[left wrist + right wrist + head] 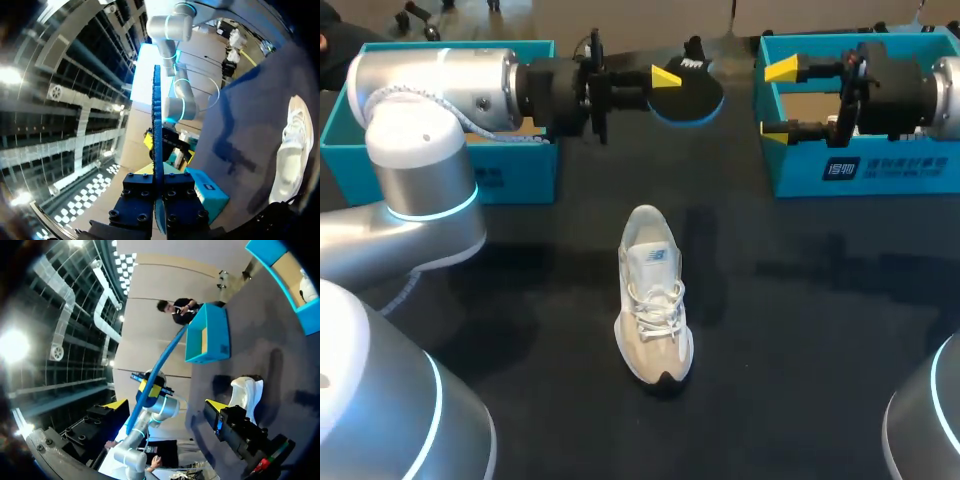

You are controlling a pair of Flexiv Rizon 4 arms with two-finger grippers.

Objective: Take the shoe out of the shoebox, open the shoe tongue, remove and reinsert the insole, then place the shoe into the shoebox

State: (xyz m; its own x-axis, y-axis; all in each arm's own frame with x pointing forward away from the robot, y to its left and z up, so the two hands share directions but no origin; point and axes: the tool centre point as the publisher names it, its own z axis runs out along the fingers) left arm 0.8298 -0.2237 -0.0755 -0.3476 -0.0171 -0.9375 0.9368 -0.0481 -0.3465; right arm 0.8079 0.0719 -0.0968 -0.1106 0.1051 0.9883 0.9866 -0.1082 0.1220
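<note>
At the middle of the dark surface [800, 330], the white shoe [654, 295] is stood upright and laced, toe towards the robot. Beyond the shoe's heel, the black insole [688, 92] is pinched by the left gripper [665, 77]. Right of the shoe and beyond it, the right gripper [778, 100] is held spread, gripping nothing. Farther out, a left shoebox [510, 175] and a right shoebox [880, 170] are set beyond the shoe.
</note>
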